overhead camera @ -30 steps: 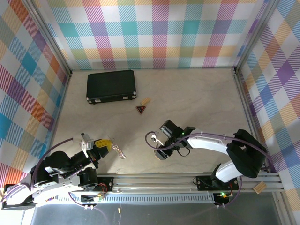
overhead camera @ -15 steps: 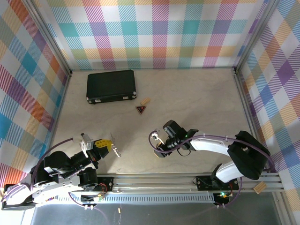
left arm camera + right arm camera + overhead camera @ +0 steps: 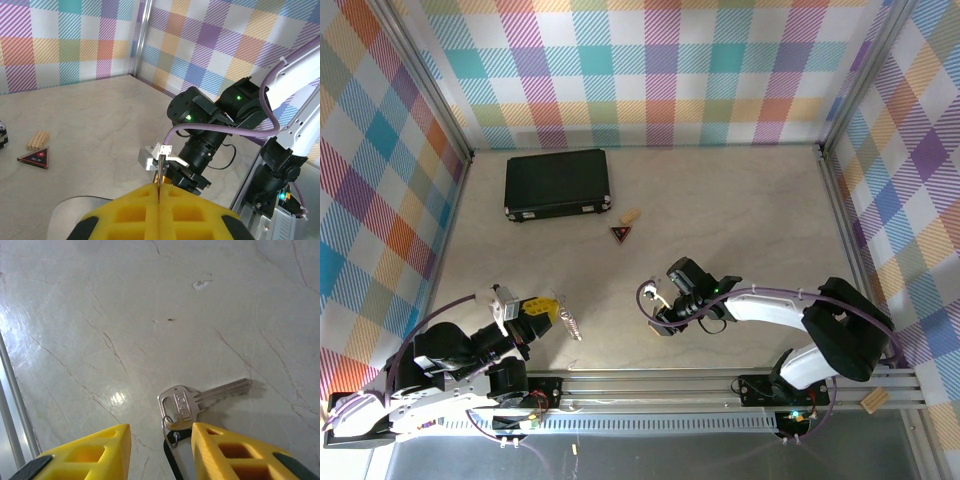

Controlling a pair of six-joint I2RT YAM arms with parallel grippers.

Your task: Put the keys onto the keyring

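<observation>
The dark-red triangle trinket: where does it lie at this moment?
In the top view the dark-red triangle trinket lies flat on the table, just off the near right corner of the black case, with a small tan piece beside it.

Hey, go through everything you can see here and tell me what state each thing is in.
Left fingers: shut on the held key.
Right fingers: open, straddling the keyring.
Table key: lying flat, head beside the keyring.
Black case: closed, lying flat.
Red trinket: lying flat, untouched.
</observation>
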